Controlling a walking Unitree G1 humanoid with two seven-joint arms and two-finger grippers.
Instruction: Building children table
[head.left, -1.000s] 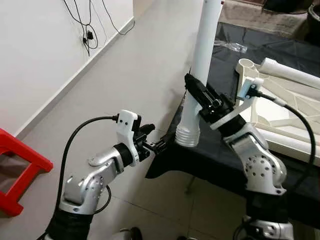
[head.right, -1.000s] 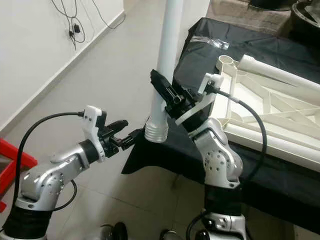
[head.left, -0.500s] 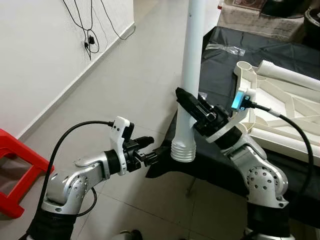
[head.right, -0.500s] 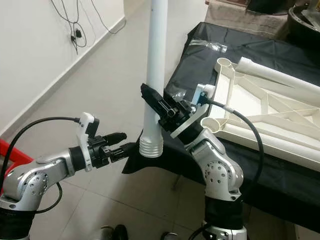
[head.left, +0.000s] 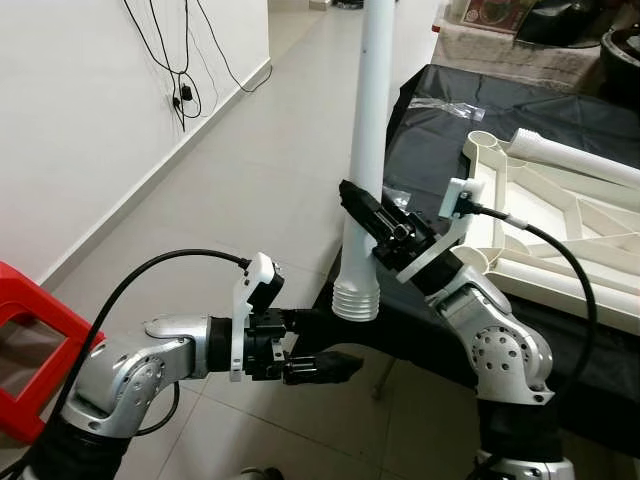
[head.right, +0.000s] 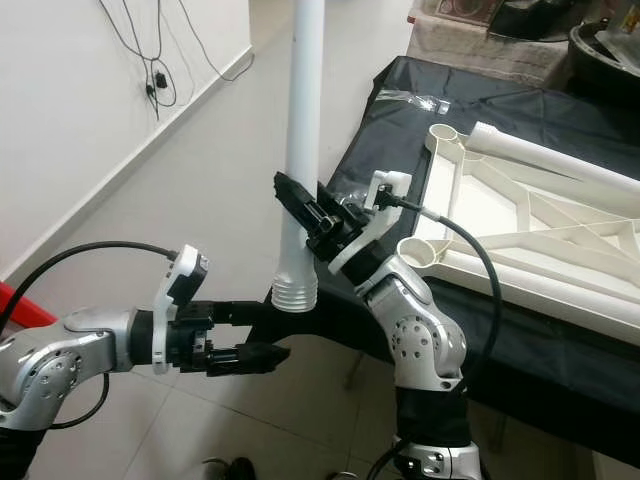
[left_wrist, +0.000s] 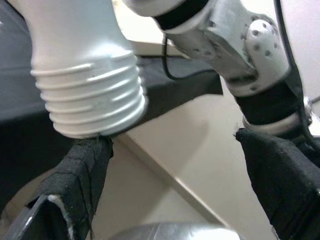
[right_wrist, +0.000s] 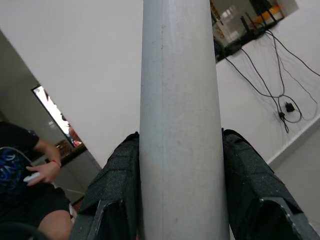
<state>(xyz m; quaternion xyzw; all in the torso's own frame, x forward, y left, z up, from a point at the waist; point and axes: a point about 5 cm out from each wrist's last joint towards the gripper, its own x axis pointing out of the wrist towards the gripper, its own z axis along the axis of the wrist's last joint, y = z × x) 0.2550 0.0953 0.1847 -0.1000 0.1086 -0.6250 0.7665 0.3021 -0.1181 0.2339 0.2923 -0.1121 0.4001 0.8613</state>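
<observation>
A long white table leg stands nearly upright off the table's near corner, its threaded end pointing down. My right gripper is shut on the leg a little above the thread; its black pads press both sides of the tube. My left gripper is open just below and beside the threaded end, one fingertip close under the thread. The white tabletop lies upside down on the black-covered table.
Another white leg lies on the upturned tabletop. A clear plastic bag sits farther back on the cloth. A red stool is at the left, cables hang on the wall. A seated person appears behind.
My left gripper has opened and moved sideways, under the threaded end. The right gripper has shifted the leg slightly left and more upright.
</observation>
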